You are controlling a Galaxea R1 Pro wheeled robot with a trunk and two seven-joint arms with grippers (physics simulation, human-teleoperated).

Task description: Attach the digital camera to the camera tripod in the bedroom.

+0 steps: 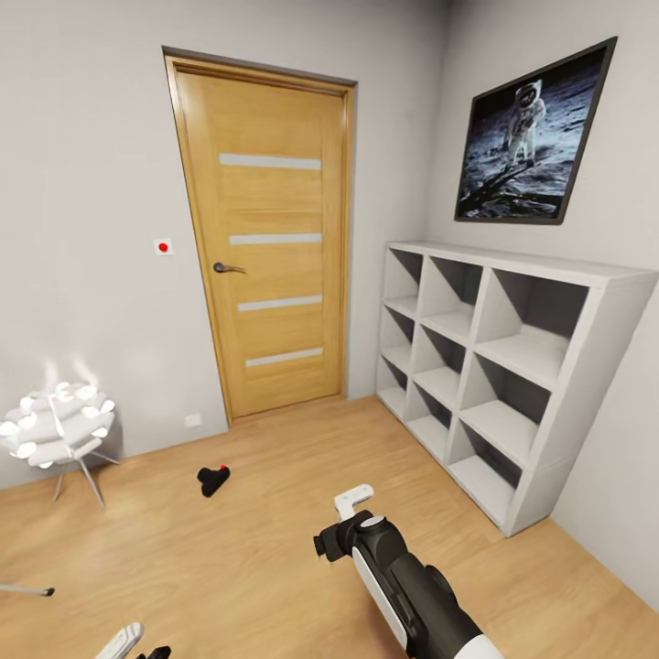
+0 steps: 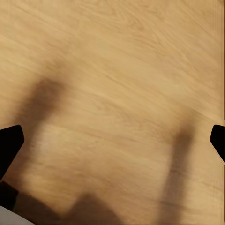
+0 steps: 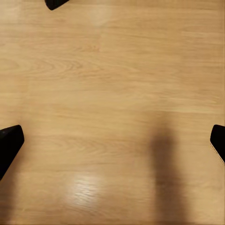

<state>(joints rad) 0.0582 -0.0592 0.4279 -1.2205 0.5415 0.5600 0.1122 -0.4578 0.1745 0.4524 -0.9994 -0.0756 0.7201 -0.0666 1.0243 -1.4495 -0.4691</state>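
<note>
Both claws are spread wide and hold nothing: the right gripper point(image 3: 112, 140) and the left gripper point(image 2: 112, 140) each look down on bare wooden floor point(image 1: 275, 549). The digital camera point(image 1: 213, 479) lies on that floor ahead and to the left of the right arm (red button visible), well apart from both claws. A thin metal leg point(image 1: 27, 590) juts in at the left edge, perhaps the tripod's. Driving forward risks nudging the camera or clipping the white lamp point(image 1: 57, 426). Open floor lies between the door point(image 1: 270, 238) and the shelving point(image 1: 499, 366).

door point(image 1: 275, 247): honey wood, pale stripes | shelf point(image 1: 513, 366): white | camera point(image 1: 213, 479): black, red button | floor point(image 1: 229, 558): light woodgrain
</note>
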